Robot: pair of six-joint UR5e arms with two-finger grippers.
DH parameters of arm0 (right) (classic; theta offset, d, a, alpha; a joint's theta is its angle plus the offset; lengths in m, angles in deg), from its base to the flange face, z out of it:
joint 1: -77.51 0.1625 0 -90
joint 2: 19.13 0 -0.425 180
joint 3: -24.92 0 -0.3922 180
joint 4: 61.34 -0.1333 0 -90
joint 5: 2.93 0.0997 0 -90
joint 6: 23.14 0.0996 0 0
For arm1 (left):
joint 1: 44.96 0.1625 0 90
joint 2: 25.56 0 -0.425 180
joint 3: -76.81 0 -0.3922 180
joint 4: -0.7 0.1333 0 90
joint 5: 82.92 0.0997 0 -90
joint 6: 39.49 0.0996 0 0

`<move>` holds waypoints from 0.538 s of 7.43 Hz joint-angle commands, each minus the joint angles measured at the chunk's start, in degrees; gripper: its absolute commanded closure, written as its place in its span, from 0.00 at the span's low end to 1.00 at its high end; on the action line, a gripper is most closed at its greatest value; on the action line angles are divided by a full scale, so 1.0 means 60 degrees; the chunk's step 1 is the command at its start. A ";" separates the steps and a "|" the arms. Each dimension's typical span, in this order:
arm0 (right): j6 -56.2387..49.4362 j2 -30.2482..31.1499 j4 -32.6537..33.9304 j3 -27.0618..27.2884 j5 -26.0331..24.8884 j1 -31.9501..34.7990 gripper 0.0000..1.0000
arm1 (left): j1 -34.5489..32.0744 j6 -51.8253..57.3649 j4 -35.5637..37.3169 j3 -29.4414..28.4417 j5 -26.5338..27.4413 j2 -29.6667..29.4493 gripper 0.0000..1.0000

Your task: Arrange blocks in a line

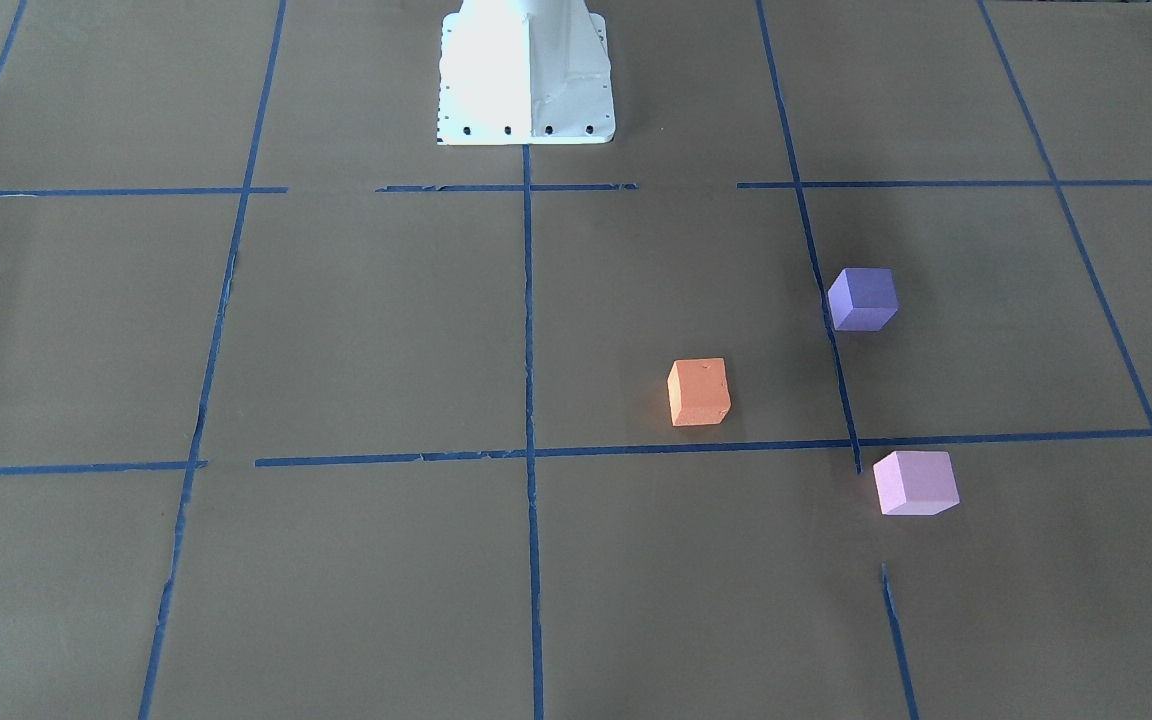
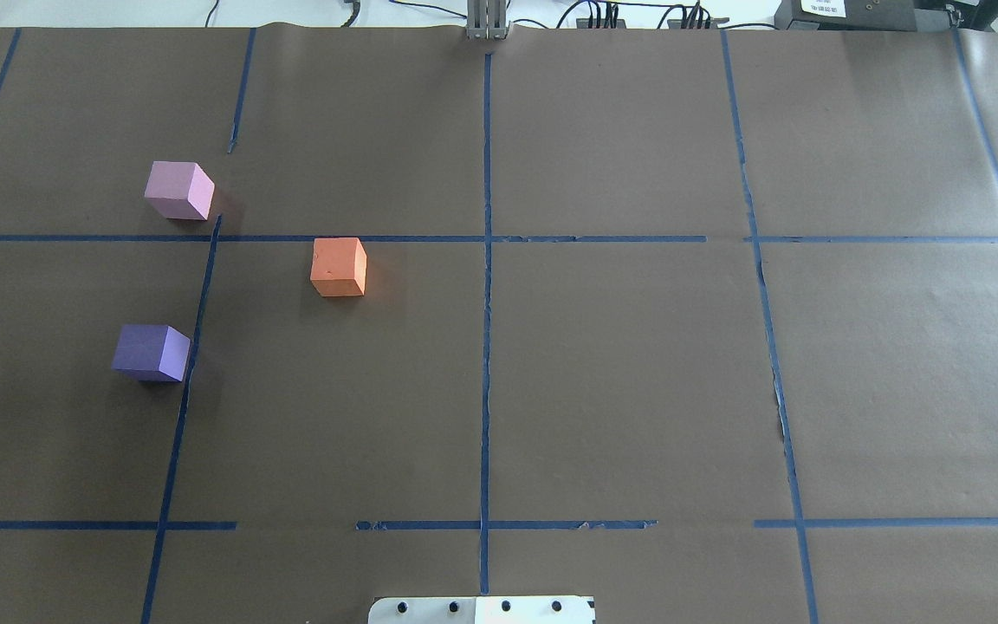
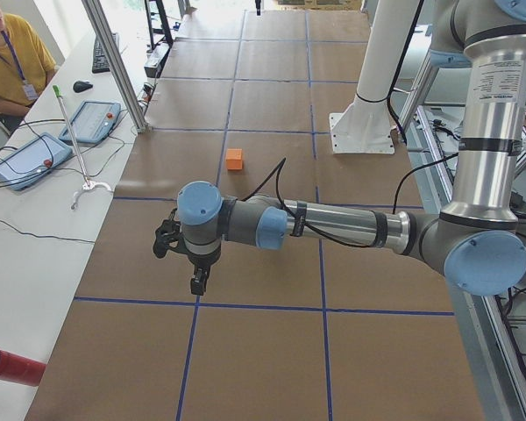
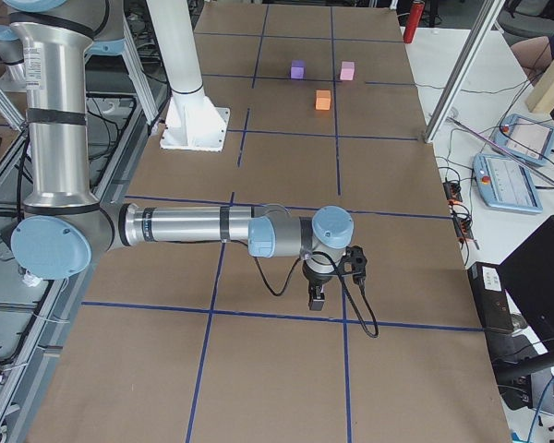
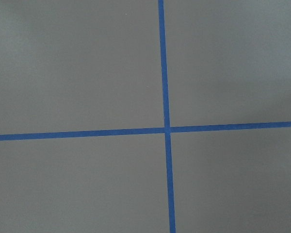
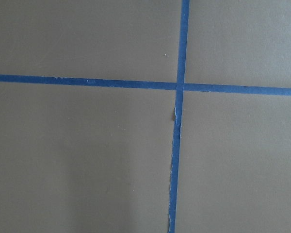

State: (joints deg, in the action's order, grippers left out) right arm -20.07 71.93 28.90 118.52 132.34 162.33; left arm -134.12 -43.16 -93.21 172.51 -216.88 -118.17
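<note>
Blocks lie loose on the left half of the counter, none in line with the rest: the pale pink-lilac block is farthest from the robot, the violet-purple block is nearer, and both sit beside the same near-to-far strip of blue tape. The orange block rests to their right, toward the centre, well apart from both. No block is held, so the step in hand looks like the first reach. The easiest line probably runs through the pink-lilac and violet-purple blocks, with the orange one carried left into the gap between them. The left arm seems the better choice, since all three are on its side. Each cube sits nearly square to the tape lines, so the wrist should square up to two flat faces, come straight down and squeeze lightly, as the material looks soft. The left pincer and the right pincer hang over bare tape crossings at opposite ends of the counter, far from the blocks; I cannot tell whether either is open or closed. A printed label on the left arm is too small to read, and no other writing is legible.
</note>
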 commanded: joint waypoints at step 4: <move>0.0000 0.0000 -0.0012 0.0000 0.0000 0.0000 0.00 | 0.2725 -0.3996 -0.0066 0.0925 0.0398 -0.1756 0.00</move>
State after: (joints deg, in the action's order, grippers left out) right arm -20.07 71.92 28.83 118.52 132.34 162.33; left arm -122.75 -61.04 -93.56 177.97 -214.53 -124.92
